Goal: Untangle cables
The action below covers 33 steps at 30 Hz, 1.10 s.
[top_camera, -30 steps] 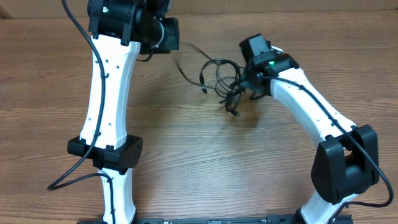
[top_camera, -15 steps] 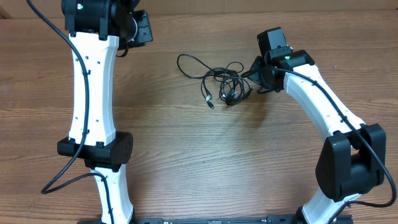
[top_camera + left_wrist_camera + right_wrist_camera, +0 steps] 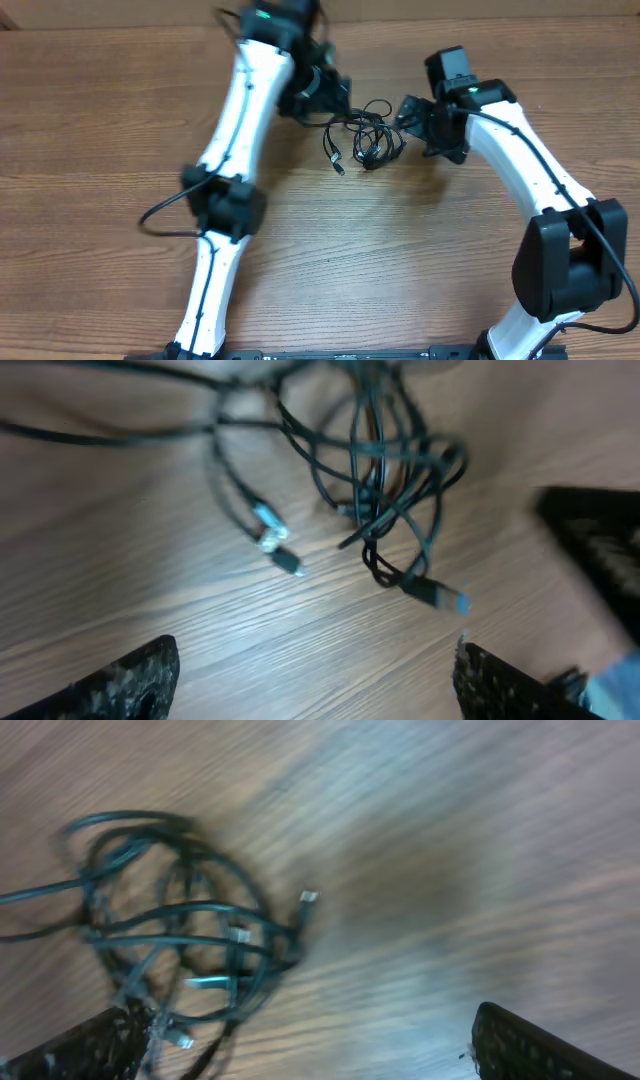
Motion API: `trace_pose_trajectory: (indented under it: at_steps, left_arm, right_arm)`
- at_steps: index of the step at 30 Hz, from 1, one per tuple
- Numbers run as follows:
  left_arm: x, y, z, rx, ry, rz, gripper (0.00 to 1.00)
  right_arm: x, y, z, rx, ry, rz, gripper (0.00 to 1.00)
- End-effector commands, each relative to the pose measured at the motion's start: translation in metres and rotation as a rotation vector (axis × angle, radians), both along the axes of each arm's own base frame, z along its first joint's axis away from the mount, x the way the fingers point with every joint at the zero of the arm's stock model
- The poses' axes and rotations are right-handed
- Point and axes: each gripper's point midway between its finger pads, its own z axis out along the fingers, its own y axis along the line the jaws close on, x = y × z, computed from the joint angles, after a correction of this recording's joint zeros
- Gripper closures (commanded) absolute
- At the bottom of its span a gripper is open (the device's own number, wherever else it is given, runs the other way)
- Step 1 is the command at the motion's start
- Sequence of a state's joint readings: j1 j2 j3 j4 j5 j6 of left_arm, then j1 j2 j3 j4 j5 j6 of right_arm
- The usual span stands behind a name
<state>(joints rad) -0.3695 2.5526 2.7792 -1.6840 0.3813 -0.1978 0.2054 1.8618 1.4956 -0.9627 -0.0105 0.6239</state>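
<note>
Left pincer (image 3: 332, 95) newly beside cables (image 3: 365, 135)

The table (image 3: 90, 150) is warm brown wood with finer, darker grain running left to right. The cables (image 3: 362, 130) are black (they look dark teal in the wrist views), and their plug tips (image 3: 268, 540) are silvery. The left arm (image 3: 245, 100) and right arm (image 3: 520, 160) are white with black joints. A green light (image 3: 463, 89) shows on the right one. The left end effector (image 3: 310, 685) has black fingers (image 3: 130, 680) flecked with grey.
</note>
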Motion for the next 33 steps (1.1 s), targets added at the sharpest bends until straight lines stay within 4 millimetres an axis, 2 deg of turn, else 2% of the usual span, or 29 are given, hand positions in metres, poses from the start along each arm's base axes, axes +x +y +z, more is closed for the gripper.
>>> trace_pose_trajectory:
  at_steps: [1,2,5,9,11,14,18,19,21,24,26,27,29,31,33]
  left_arm:
    - [-0.017,-0.031,-0.034,-0.024,0.085,-0.094,0.19]
    - [-0.023,-0.039,-0.049,-0.013,0.114,-0.11,0.2]
    - [-0.029,-0.055,-0.067,-0.009,0.134,-0.138,0.21]
    - [-0.024,-0.073,-0.083,-0.012,0.092,-0.171,0.31]
    - [-0.021,-0.076,-0.086,-0.007,0.072,-0.176,0.4]
    - [-0.015,-0.076,-0.087,0.003,0.042,-0.175,0.59]
    - [-0.014,-0.076,-0.087,0.005,0.039,-0.175,0.96]
    - [-0.015,-0.074,-0.087,0.007,0.045,-0.173,0.96]
    - [-0.017,-0.075,-0.078,-0.014,0.05,-0.171,0.96]
    - [-0.014,-0.078,-0.046,-0.097,0.026,-0.16,0.96]
    - [-0.007,-0.076,-0.005,-0.177,-0.004,-0.081,0.96]
    - [-0.003,-0.072,0.007,-0.187,-0.007,-0.023,0.96]
    - [0.004,-0.064,0.029,-0.209,-0.011,0.08,0.96]
    - [0.009,-0.055,0.038,-0.219,-0.011,0.135,0.96]
    - [0.009,-0.049,0.04,-0.217,0.029,0.195,0.96]
  right_arm:
    - [-0.003,-0.037,-0.004,0.004,0.041,-0.085,0.0]
    - [-0.006,-0.047,-0.005,0.022,0.063,-0.112,0.0]
    - [-0.008,-0.056,-0.005,0.06,0.078,-0.14,0.0]
    - [-0.007,-0.056,-0.004,0.087,0.077,-0.121,0.0]
    - [-0.008,-0.052,-0.004,0.092,0.078,-0.113,0.0]
    - [-0.008,-0.043,-0.004,0.09,0.077,-0.075,0.0]
    - [-0.01,-0.031,-0.004,0.08,0.074,-0.011,0.0]
    - [-0.01,-0.029,-0.004,0.079,0.074,-0.004,0.0]
    - [-0.011,-0.024,-0.004,0.079,0.075,0.007,0.0]
    - [-0.013,-0.016,-0.004,0.097,0.077,0.031,0.0]
    - [-0.016,0.022,0.005,0.238,0.045,0.253,0.0]
    - [-0.019,0.039,0.012,0.311,0.025,0.347,0.0]
    - [-0.023,0.056,0.019,0.388,0.013,0.395,0.0]
    - [-0.025,0.065,0.022,0.426,0.015,0.411,0.0]
    - [-0.026,0.072,0.025,0.447,0.007,0.43,0.0]
